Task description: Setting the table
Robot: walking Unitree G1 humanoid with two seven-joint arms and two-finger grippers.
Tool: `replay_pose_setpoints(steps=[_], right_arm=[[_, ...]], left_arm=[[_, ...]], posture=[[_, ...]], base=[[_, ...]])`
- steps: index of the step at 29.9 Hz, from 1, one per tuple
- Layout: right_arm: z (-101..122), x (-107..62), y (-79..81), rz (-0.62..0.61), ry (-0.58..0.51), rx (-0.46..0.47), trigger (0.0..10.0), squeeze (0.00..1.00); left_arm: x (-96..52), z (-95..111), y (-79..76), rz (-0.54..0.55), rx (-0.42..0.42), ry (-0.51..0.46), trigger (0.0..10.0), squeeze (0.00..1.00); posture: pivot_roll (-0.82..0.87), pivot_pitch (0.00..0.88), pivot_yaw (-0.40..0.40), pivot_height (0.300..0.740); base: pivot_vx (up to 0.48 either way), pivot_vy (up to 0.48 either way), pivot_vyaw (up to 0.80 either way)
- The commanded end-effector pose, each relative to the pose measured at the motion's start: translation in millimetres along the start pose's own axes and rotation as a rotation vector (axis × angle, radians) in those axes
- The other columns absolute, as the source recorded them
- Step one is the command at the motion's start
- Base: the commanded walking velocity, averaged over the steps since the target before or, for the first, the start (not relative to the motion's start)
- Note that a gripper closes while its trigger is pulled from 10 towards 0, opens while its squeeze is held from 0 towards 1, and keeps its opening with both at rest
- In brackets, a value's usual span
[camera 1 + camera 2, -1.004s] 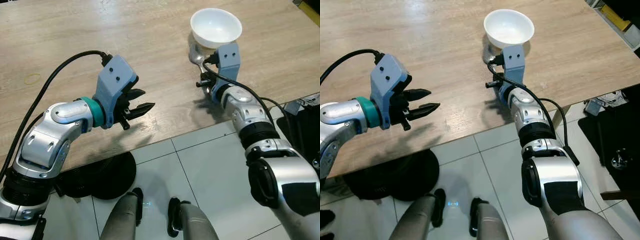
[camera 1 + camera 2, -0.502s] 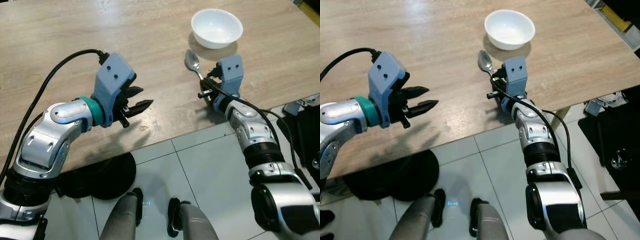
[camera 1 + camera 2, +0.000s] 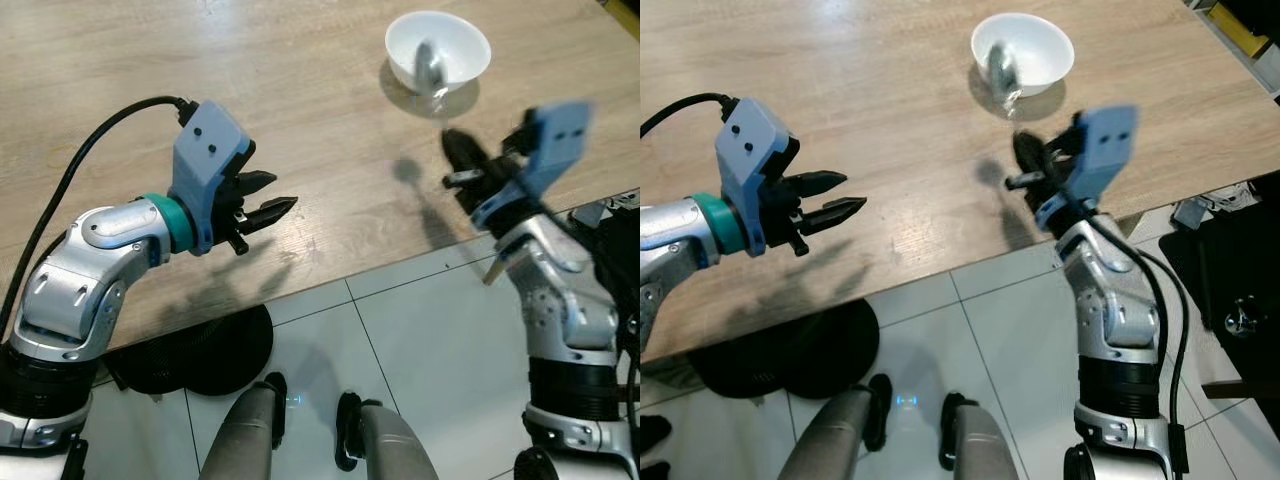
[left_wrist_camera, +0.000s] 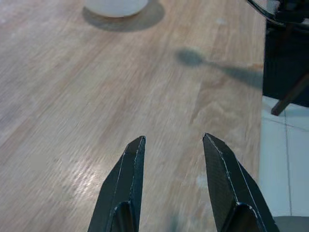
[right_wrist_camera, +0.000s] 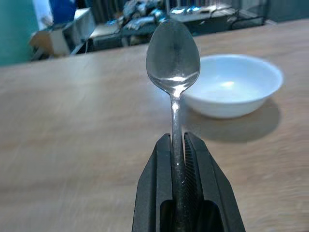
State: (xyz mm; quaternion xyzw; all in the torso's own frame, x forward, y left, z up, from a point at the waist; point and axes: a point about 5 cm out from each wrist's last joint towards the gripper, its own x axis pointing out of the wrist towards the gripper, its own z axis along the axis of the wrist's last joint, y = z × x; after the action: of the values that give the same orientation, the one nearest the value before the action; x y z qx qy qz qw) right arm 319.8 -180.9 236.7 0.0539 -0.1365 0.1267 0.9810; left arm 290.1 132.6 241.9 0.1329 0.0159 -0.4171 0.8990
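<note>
A white bowl stands on the wooden table at the far right. My right gripper is shut on the handle of a metal spoon and holds it in the air above the table, its scoop pointing toward the bowl. In the right wrist view the spoon sticks out straight from the right gripper, with the bowl behind it. The spoon's shadow falls on the wood. My left gripper hovers open over the table's near part, holding nothing.
The table's near edge runs diagonally across the view, with white tiled floor below it. A black round base sits under the table by my feet. Dark equipment stands at the right edge.
My right gripper has lifted the spoon off the table and drawn back toward the table's edge. The left arm has shifted slightly to the left.
</note>
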Motion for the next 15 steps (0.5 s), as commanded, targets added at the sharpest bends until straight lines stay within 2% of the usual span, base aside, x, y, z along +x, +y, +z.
replay_pose_setpoints(steps=[1, 11, 15], right_arm=[[5, -1.5, -0.8, -0.028, -0.036, 0.012, 10.0, 0.00], [10, -14.3, 2.2, -0.089, -0.044, -0.016, 10.0, 0.00], [13, -23.2, -4.5, -0.169, -0.061, -0.031, 10.0, 0.00]], left_arm=[[2.9, -1, -5.4, -0.016, 0.000, -0.005, 10.0, 0.00], [8.7, -1, -4.9, 0.017, -0.005, -0.028, 10.0, 0.00], [11.4, -3, -0.1, 0.081, -0.021, -0.039, 10.0, 0.00]], posture=[[0.08, 0.180, 0.059, 0.740], [0.07, 0.163, 0.057, 0.740], [0.05, 0.150, 0.059, 0.740]], base=[[0.000, 0.000, 0.00], [0.000, 0.000, 0.00], [0.000, 0.000, 0.00]])
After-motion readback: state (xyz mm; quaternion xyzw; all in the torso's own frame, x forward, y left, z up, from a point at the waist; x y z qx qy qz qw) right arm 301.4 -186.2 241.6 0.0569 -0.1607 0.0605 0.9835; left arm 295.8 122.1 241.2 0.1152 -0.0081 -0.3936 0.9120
